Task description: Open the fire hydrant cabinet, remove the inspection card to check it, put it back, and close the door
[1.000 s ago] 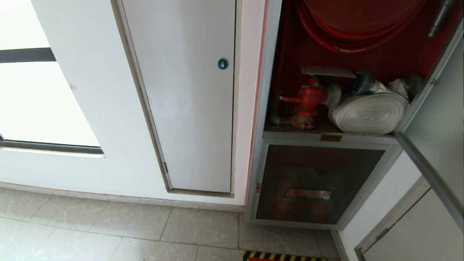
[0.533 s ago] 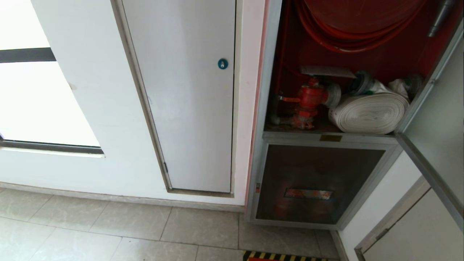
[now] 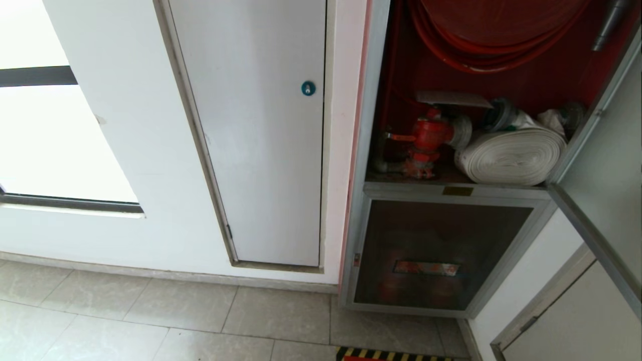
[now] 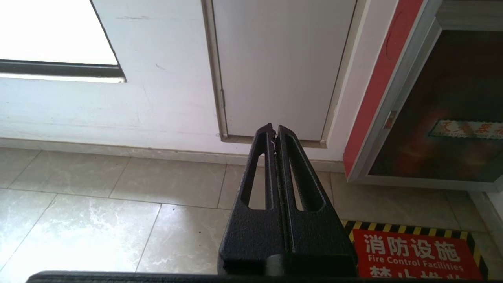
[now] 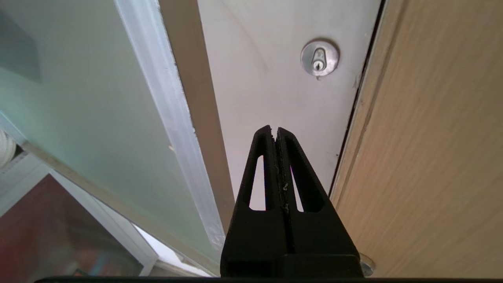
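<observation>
Now the door [image 3: 609, 150] is standing swung open at the fire hydrant cabinet [image 3: 371, 150], nothing shifting inside. The inspection card [image 3: 451, 98] is lying above the valve. Right tool [image 5: 275, 133] is pressed together, empty, beside the door; left tool [image 4: 274, 131] likewise.

The fire hydrant cabinet [image 3: 454, 191] stands open, and its upper shelf [image 3: 441, 175] carries the gear. A red valve [image 3: 426, 138] sits toward the shelf's left edge. A rolled white fire hose [image 3: 511, 156] lies on its side just beside it, reaching the right edge. The inspection card [image 3: 451, 98] rests flat above the valve. On the tiled floor [image 3: 150, 321] lies a red warning mat [image 4: 412, 255].
</observation>
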You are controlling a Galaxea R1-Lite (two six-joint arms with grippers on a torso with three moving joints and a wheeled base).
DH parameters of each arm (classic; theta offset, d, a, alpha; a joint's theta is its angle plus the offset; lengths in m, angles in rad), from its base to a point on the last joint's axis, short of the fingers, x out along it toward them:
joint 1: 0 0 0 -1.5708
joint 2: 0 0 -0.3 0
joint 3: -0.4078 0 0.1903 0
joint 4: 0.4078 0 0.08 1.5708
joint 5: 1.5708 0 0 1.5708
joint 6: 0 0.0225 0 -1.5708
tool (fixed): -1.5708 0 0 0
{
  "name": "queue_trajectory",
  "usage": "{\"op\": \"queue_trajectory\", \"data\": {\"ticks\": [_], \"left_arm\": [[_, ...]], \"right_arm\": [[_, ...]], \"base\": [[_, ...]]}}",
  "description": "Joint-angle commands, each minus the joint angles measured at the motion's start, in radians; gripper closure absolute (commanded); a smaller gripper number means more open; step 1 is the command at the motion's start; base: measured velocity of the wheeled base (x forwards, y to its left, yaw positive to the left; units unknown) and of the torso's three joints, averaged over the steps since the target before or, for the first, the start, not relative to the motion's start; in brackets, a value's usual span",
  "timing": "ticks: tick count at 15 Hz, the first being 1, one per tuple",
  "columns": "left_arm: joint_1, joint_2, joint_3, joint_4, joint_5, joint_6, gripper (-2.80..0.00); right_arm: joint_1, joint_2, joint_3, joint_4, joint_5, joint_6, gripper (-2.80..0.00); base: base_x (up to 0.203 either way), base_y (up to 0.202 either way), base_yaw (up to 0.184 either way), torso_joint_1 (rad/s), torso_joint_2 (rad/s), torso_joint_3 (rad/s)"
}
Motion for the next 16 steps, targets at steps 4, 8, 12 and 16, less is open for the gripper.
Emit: {"op": "queue_trajectory", "data": {"ticks": [4,8,12,16], "left_arm": [[0.0,0.001,0.001,0.0,0.0,-0.001,0.0],[0.0,0.001,0.0,0.0,0.0,-0.001,0.0],[0.0,0.001,0.001,0.0,0.0,0.0,0.0],[0.0,0.001,0.0,0.0,0.0,0.0,0.0]], "right_arm": [[-0.077,0.063,0.009,-0.058,0.06,0.001,0.0],[-0.105,0.096,0.006,-0.068,0.122,-0.001,0.0],[-0.105,0.137,0.004,-0.156,0.133,-0.006,0.0],[-0.102,0.131,0.004,-0.157,0.176,-0.009,0.0]], "base": [[0.0,0.0,0.0,0.0,0.0,0.0],[0.0,0.0,0.0,0.0,0.0,0.0],[0.0,0.0,0.0,0.0,0.0,0.0],[0.0,0.0,0.0,0.0,0.0,0.0]]}}
